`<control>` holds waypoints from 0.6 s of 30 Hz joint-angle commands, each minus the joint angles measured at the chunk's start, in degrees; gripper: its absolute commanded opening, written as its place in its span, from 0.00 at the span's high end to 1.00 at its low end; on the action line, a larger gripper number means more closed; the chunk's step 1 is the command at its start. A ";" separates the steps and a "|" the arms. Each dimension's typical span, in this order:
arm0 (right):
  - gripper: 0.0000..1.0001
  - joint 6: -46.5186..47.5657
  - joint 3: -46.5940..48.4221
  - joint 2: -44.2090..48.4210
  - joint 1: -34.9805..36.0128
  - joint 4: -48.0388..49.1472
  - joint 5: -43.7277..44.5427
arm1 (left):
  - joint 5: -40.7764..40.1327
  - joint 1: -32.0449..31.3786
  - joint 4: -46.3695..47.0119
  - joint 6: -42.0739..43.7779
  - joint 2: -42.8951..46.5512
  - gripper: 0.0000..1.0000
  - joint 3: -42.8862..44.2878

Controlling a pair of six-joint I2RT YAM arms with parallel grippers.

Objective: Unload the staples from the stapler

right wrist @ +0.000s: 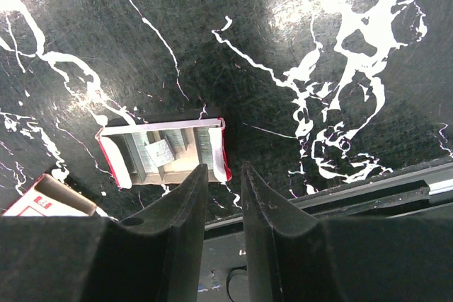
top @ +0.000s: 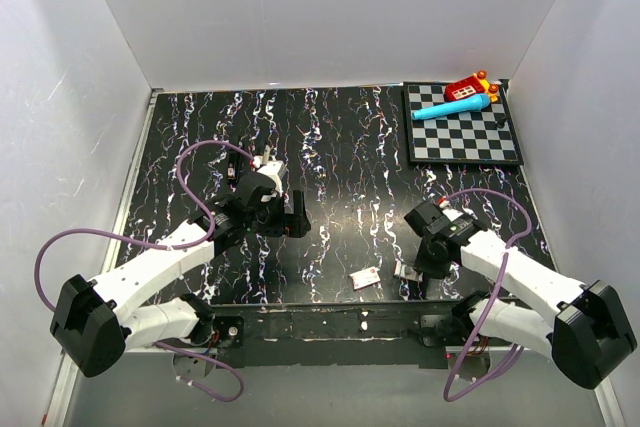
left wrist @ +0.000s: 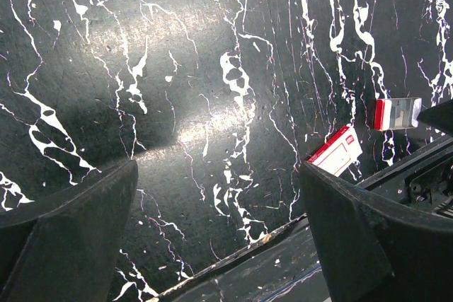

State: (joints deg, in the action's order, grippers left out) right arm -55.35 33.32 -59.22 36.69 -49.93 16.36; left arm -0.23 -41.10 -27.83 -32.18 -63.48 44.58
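Right gripper (right wrist: 225,169), narrowed and seemingly empty, is poised over the staple tray (right wrist: 159,150), probably the drop spot; left gripper (left wrist: 219,175) is spread wide.

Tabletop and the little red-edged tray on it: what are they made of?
Tabletop: probably printed laminate or plastic rather than real marble. It is glossy and finely scratched. Tray: looks like thin cardboard, red outside with white folded rims. Strips inside: dull grey metal, likely staples.

— What's lying on the worktop (top: 350,147)?
— A small red-and-white box (top: 363,278) at the near edge, close to the right hand (top: 412,269). A checkerboard (top: 470,142) in the far right corner carries a red toy (top: 465,89).
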 commanded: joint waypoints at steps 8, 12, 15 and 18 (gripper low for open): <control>0.68 -0.28 1.04 -2.04 -0.30 2.03 0.60 | -1.00 -0.29 0.76 0.10 0.55 0.02 -0.28; 0.69 -0.11 1.22 -3.27 -0.30 2.38 0.51 | -1.00 -0.29 0.76 0.10 0.38 0.02 -0.45; 0.70 -0.11 1.13 -3.62 -0.30 2.65 0.43 | -1.00 -0.29 0.76 0.10 0.38 0.02 -0.37; 0.71 -0.02 0.87 -3.88 -0.30 3.08 0.08 | -1.00 -0.21 0.76 0.19 0.47 0.02 -0.37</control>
State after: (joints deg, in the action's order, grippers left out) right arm -55.27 33.32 -62.74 36.69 -47.77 16.29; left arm -0.27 -41.10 -27.83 -32.16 -63.51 44.58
